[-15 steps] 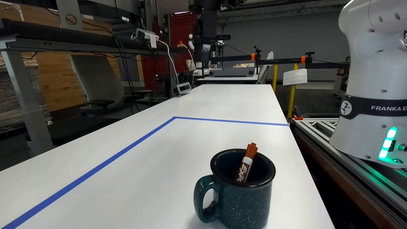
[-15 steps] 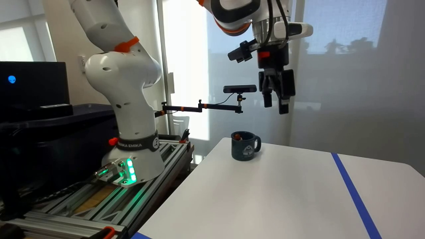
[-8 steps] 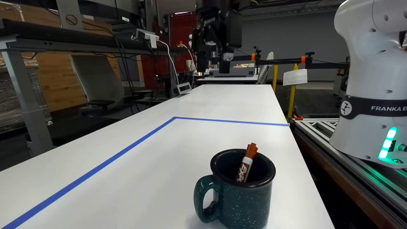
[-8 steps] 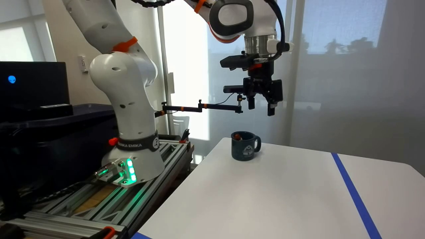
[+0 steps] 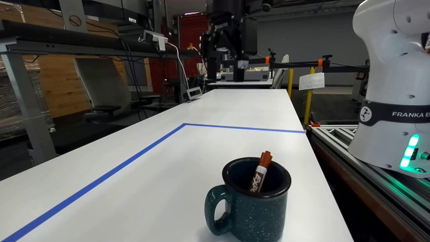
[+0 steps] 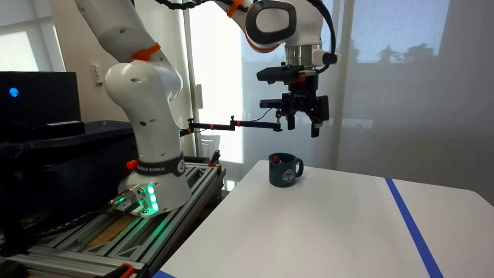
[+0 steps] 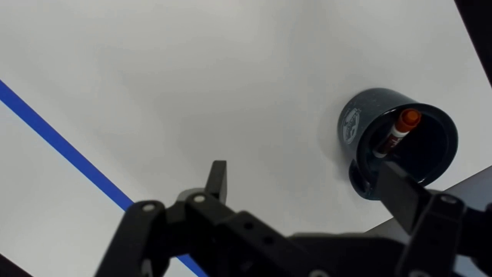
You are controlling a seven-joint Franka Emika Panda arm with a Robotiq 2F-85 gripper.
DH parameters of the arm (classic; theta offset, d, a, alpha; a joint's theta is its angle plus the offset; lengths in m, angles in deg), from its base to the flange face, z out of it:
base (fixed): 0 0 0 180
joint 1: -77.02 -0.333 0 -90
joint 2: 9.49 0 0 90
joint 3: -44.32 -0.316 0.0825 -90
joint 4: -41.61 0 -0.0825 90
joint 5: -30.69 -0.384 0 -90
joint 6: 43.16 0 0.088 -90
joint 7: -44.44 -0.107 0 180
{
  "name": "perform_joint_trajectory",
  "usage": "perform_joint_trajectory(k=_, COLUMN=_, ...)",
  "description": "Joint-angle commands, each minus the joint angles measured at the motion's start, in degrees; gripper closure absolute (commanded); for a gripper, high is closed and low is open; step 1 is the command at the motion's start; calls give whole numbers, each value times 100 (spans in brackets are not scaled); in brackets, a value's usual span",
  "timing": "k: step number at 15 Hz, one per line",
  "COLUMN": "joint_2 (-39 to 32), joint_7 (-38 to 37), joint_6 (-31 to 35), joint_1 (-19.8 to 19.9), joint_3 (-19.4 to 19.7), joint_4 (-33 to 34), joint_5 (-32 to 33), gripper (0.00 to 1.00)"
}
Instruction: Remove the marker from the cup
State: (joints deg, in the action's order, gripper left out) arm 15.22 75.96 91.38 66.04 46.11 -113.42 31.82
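Note:
The marker (image 5: 261, 171) leans tilted inside the cup, its orange-red cap above the rim. It also shows in the wrist view (image 7: 397, 132); only its cap shows in the exterior view with the gripper above the table (image 6: 276, 159). The cup (image 5: 260, 215) is a dark blue-green speckled mug standing upright on the table; it also shows in both other views (image 6: 281, 174) (image 7: 369, 102). My gripper (image 6: 303, 128) is open, points down and hangs well above the table. In the wrist view (image 7: 306, 167) nothing is between its fingers, and one fingertip overlaps the cup's rim in the picture.
The white table (image 5: 151, 188) carries blue tape lines (image 6: 415, 227). The table edge runs close beside the cup, with the robot's metal rail (image 6: 185, 216) beyond it. A camera on a black arm (image 6: 278, 103) stands behind the cup.
My gripper has turned about its vertical axis and shifted toward the cup's side of the table, then lowered slightly. It stays open. The cup and marker have not moved.

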Motion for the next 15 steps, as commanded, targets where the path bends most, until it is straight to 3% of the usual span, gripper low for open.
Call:
perform_joint_trajectory(k=1, joint_2=-272, joint_7=545, joint_6=-255, joint_1=-129, joint_3=-11, joint_4=400, joint_5=178, gripper=0)
perform_joint_trajectory(k=5, joint_2=-292, joint_7=1489, joint_6=-492, joint_1=-291, joint_3=-13, joint_4=474, joint_5=51, gripper=0)
perform_joint_trajectory(k=8, joint_2=-306, joint_7=1767, joint_6=-667, joint_1=-407, joint_3=-202, joint_4=439, joint_5=13, gripper=0)
perform_joint_trajectory(k=15, joint_2=-745, joint_7=1174, joint_6=-910, joint_1=-698, joint_3=-959, joint_4=548, joint_5=38, gripper=0)
